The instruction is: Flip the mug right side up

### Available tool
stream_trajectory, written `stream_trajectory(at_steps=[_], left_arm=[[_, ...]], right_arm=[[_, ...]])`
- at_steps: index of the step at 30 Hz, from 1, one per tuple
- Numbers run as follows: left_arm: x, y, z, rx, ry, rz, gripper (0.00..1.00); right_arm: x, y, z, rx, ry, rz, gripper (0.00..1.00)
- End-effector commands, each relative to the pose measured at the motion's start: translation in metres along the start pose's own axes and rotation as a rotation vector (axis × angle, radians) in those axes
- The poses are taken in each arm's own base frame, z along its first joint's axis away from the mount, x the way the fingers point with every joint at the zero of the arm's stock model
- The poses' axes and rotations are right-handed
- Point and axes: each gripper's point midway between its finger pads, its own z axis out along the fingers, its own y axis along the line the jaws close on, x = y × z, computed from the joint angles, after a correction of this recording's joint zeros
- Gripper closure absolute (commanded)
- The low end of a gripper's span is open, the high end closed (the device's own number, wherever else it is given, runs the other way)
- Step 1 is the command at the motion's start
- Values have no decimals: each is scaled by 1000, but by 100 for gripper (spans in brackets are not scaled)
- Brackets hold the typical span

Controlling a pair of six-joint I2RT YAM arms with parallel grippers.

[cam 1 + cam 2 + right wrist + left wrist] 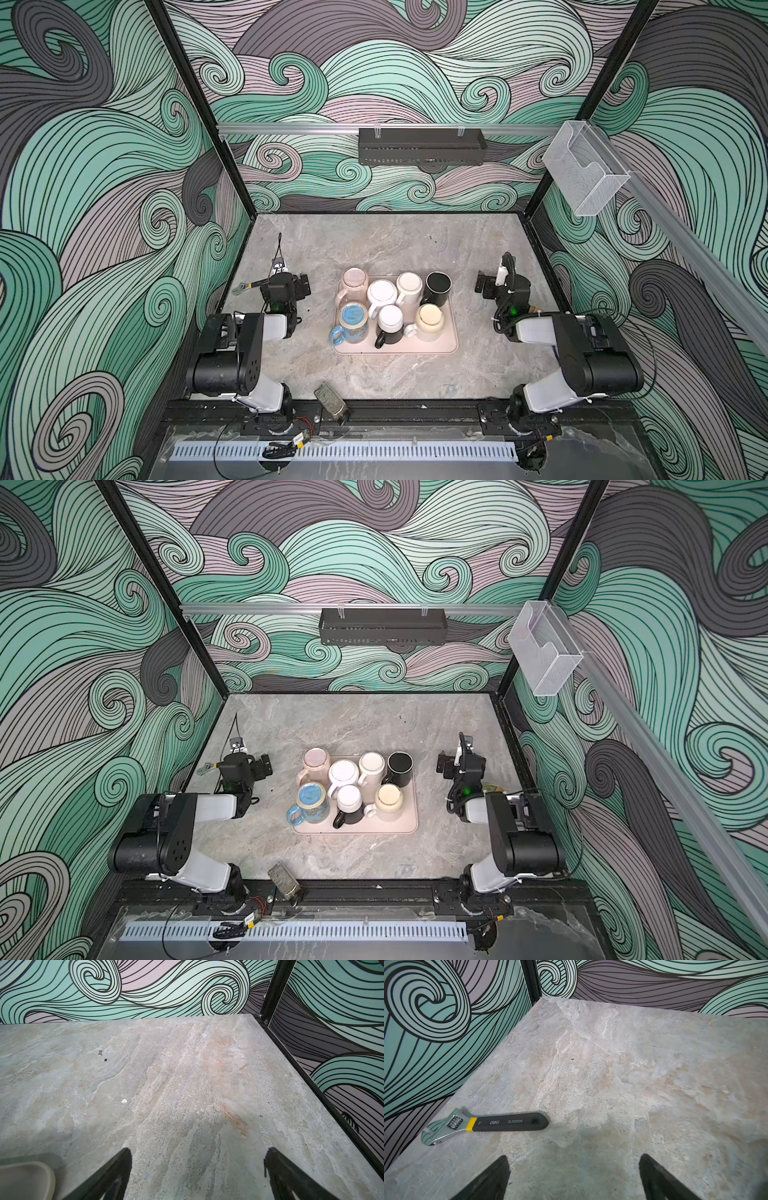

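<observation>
Left gripper (574, 1157): jaws wide, empty, arm folded, left of beige rectangular tray (449, 343).
Right gripper (198, 1149): jaws wide, empty, arm folded, right of tray.

Both top views overlook the whole table (374, 241); wrist cameras sit low, probably facing its far corners.

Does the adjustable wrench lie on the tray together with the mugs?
No, the wrench lies on the bare table near the left wall, clearly apart from the tray.
</observation>
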Motion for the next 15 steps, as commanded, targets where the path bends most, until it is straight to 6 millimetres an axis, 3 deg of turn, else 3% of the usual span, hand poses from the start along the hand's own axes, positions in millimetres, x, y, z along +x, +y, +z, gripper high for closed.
stream_trajectory(at_steps=[1,15], left_arm=[[-14,-1,1,5,-26,-16,1],[-13,-1,2,5,-24,-15,1]], right_arm=[[-5,1,-1,-14,-19,-10,0],[-5,2,-1,-16,-16,-11,0]])
